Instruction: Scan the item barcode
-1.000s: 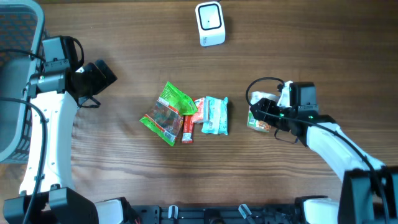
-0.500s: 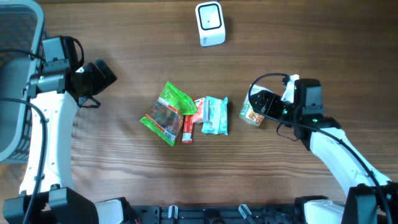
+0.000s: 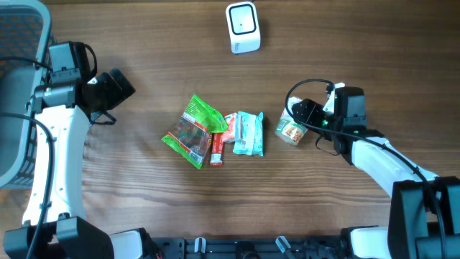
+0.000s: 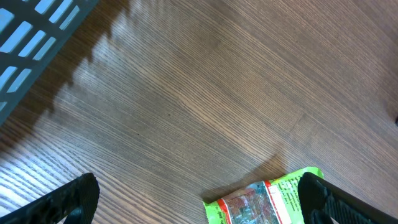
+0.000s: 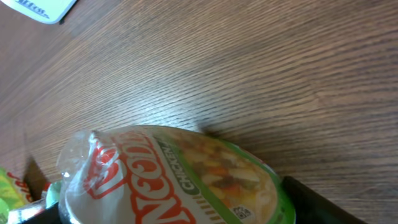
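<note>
A noodle cup (image 3: 289,134) with a green rim and red lettering lies on its side right of centre. My right gripper (image 3: 297,122) is round it; in the right wrist view the cup (image 5: 186,180) fills the space between the fingers of the gripper (image 5: 183,214), pressed against the right finger (image 5: 314,202). The white scanner (image 3: 242,27) stands at the table's far edge, well away from the cup. My left gripper (image 3: 116,89) hangs open at the left, and in its wrist view its fingers (image 4: 71,202) are spread wide above bare wood beside a green packet (image 4: 267,202).
A green packet (image 3: 192,131), a red stick pack (image 3: 217,147) and a teal packet (image 3: 249,134) lie together mid-table, just left of the cup. A grey basket (image 3: 18,86) stands at the far left edge.
The right gripper and the noodle cup have shifted a little left and toward the far edge, and the wrist has turned. The left arm has not moved.
</note>
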Robot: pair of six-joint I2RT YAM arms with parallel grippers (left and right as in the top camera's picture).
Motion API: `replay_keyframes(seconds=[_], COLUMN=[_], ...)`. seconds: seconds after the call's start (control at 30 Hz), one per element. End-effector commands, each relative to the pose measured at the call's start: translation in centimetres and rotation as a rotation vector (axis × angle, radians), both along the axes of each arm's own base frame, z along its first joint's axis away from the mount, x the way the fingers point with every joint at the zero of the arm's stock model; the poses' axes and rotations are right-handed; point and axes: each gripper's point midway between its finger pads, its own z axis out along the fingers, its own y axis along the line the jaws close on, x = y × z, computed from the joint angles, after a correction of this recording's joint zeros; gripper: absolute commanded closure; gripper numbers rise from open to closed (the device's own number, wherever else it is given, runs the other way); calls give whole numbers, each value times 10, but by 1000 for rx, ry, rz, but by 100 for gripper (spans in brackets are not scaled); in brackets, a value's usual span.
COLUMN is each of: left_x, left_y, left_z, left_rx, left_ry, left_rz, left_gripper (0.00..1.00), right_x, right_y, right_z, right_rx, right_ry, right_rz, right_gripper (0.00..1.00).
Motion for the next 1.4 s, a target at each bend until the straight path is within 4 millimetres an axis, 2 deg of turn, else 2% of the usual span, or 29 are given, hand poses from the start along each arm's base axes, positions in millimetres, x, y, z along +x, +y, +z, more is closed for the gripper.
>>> replay_keyframes(seconds=[0.0, 0.07, 0.17, 0.27, 0.33, 0.57, 0.63, 0.73, 0.77, 0.87, 1.07, 1.23, 1.37], left_x=[1, 1, 1, 1, 1, 1, 1, 1, 1, 1, 1, 1, 1], left_y=[1, 1, 1, 1, 1, 1, 1, 1, 1, 1, 1, 1, 1], left_z=[4, 4, 4, 4, 4, 4, 4, 4, 4, 4, 4, 4, 4], left_rx=[3, 3, 3, 3, 3, 3, 3, 3, 3, 3, 3, 3, 3], left_ry=[-14, -14, -14, -14, -14, -14, -14, -14, -14, -14, -14, -14, -14], left_rz=[-5, -5, -5, -5, -5, -5, -5, -5, -5, -5, -5, -5, -5], left_gripper=[0, 0, 0, 0, 0, 0, 0, 0, 0, 0, 0, 0, 0], right_x=[3, -7, -32, -66, -82, -96, -102, -112, -118, -119, -116, -106, -101], right_y=[23, 44, 53, 59, 62, 69, 79, 99, 112, 121, 120, 116, 105], right_z=[38, 84, 138, 174, 185, 196, 199, 190, 188, 183, 181, 174, 150], right_rx=[102, 207, 409, 617, 701, 763, 740, 668, 657, 640, 632, 570, 454], right_ry=[-94, -218, -320, -369, -365, -301, -287, -219, -198, -173, -169, -192, -164], right_rz=[116, 284, 445, 646, 722, 724, 719, 675, 696, 690, 668, 624, 567], right_gripper=[23, 24, 24, 26, 29, 33, 33, 33, 33, 33, 34, 33, 33])
